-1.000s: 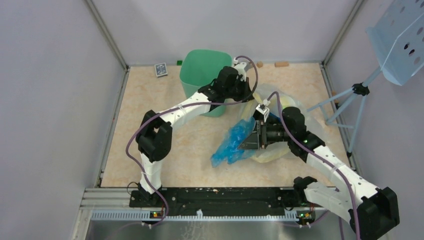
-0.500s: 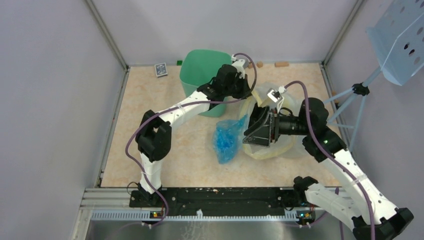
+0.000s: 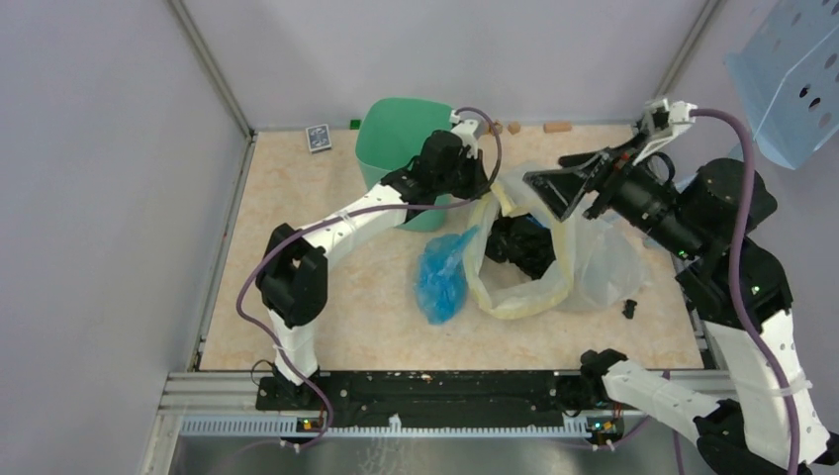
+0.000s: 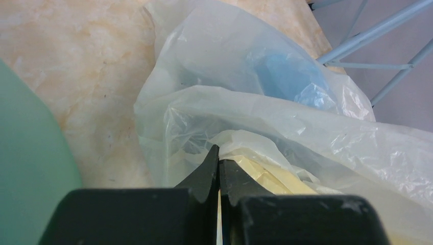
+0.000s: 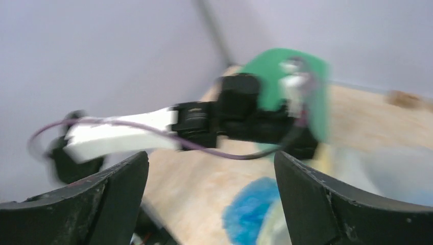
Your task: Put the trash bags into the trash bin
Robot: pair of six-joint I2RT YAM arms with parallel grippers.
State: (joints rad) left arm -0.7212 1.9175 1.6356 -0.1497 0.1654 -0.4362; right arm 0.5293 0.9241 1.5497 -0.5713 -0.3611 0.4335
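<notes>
A crumpled blue trash bag point(image 3: 441, 279) lies on the floor left of a larger clear yellowish bag point(image 3: 554, 259); it shows blurred in the right wrist view point(image 5: 250, 210). Another blue bag point(image 4: 287, 76) shows through the clear bag's film. The mint-green bin point(image 3: 396, 139) stands at the back, seen also in the wrist views point(image 4: 25, 153) point(image 5: 286, 69). My left gripper point(image 3: 492, 186) point(image 4: 219, 153) is beside the bin, shut on the clear bag's yellowish edge. My right gripper point(image 3: 566, 178) point(image 5: 210, 158) is open and empty, raised above the clear bag.
A dark object point(image 3: 521, 242) lies inside the clear bag's mouth. A small black piece point(image 3: 629, 308) lies at the right. A card box point(image 3: 318, 137), a green cube point(image 3: 353, 124) and corks point(image 3: 558, 126) line the back wall. A perforated pale-blue panel point(image 3: 792, 69) on a tripod stands right.
My right gripper let go of the blue bag, opened, and rose up and back to the right. The blue bag settled on the floor. The left gripper kept its hold on the clear bag.
</notes>
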